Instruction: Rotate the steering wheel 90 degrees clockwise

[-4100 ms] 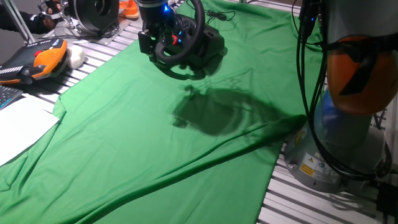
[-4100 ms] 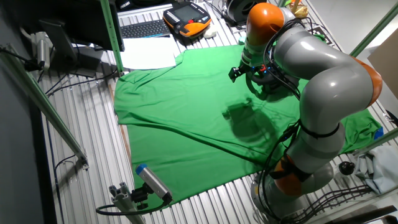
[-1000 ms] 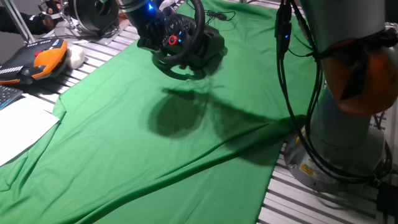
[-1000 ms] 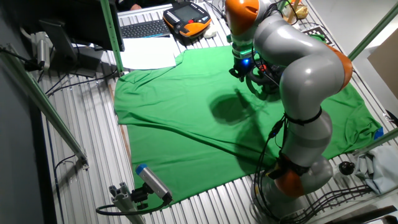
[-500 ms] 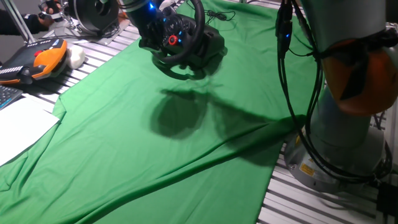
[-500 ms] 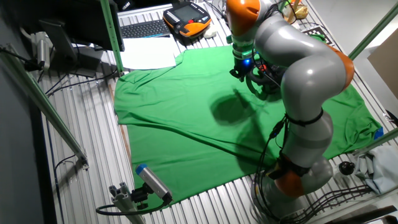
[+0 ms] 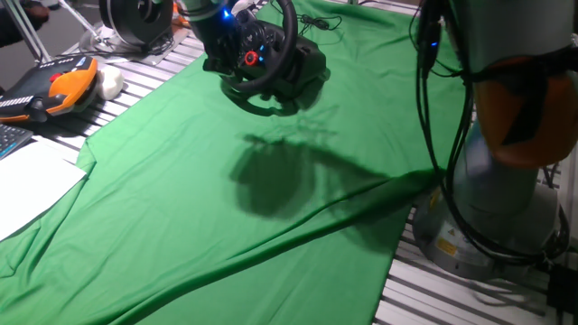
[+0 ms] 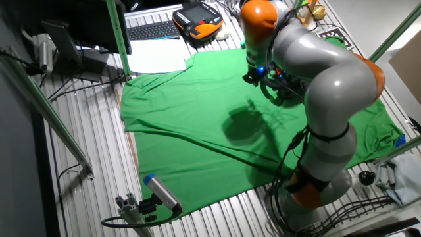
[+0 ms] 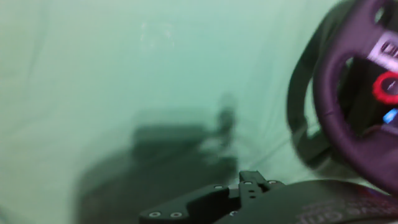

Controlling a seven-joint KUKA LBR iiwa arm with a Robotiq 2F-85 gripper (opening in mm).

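Green cloth (image 7: pixel 181 181) covers most of the slatted metal surface (image 8: pixel 197 210), rumpled into long folds; clutter at the far edge includes an orange-and-black pendant (image 7: pixel 54 86), white paper (image 7: pixel 27 185) and a round black-and-silver drum (image 7: pixel 135 20). Item of the task: steering wheel (image 7: pixel 269 65), black, thick-rimmed, red button on the hub, standing tilted on its black base at the far end of the cloth. Tool (image 7: pixel 217 54): at the wheel's rim on the side toward the drum, low and close against it, lit blue at the wrist; whether it touches the rim cannot be told. Tool state: cannot be told, as the fingers are hard to see in the views. Key relation: in the hand view the steering wheel (image 9: pixel 348 93) fills the right edge, so the rim lies to the right of the tool's axis, not between the fingers. Judgement: a clockwise quarter turn would need the rim seated in the tool first.
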